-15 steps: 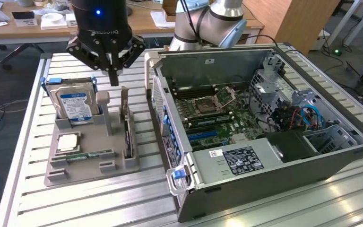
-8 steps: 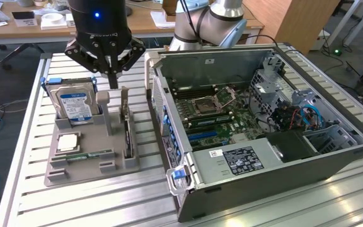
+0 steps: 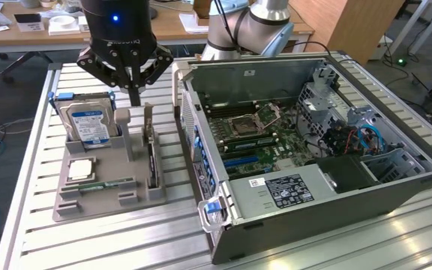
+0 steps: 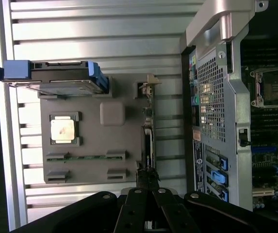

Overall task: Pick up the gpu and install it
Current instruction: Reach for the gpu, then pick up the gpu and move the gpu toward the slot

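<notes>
Black metal pincer (image 3: 135, 102), pressed together, hovers; thin dark silver-bracketed gpu card (image 3: 153, 163) stands on edge at five o'clock in the exterior view, running twelve-to-six.

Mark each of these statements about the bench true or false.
1. The thin dark gpu card with a silver bracket stands on edge in the grey moulded tray. True.
2. The grey computer case is closed. False: its side is open and the motherboard shows.
3. The silver hard drive with a blue label lies inside the case. False: it stands in the tray.
4. The black gripper is shut, above the tray. True.
</notes>
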`<move>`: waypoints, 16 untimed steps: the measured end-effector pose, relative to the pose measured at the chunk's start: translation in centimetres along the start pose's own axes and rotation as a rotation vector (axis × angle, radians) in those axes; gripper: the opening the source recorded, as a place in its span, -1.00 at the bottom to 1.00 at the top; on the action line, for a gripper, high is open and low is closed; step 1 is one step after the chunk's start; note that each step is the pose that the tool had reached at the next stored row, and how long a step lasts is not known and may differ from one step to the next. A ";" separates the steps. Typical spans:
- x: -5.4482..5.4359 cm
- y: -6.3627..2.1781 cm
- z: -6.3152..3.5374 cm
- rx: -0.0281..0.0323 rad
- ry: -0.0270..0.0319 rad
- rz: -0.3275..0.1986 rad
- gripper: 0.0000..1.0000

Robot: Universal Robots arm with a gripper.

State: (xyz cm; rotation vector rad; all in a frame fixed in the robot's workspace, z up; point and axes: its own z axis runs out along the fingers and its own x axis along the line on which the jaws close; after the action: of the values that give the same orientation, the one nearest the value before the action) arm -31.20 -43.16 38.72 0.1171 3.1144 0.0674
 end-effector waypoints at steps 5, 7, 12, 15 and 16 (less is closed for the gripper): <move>0.0 0.00 0.00 0.0000 0.0000 0.000 -0.79; 0.0 0.00 0.00 0.0000 0.0000 0.000 -0.79; 0.0 0.00 0.00 0.0000 0.0000 0.000 -0.79; 0.0 0.00 0.00 0.0000 0.0000 0.000 -0.66; 0.0 0.00 0.00 0.0000 0.0000 0.000 -0.66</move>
State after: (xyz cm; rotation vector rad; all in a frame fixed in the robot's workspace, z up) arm -31.21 -43.16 38.72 0.1172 3.1145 0.0674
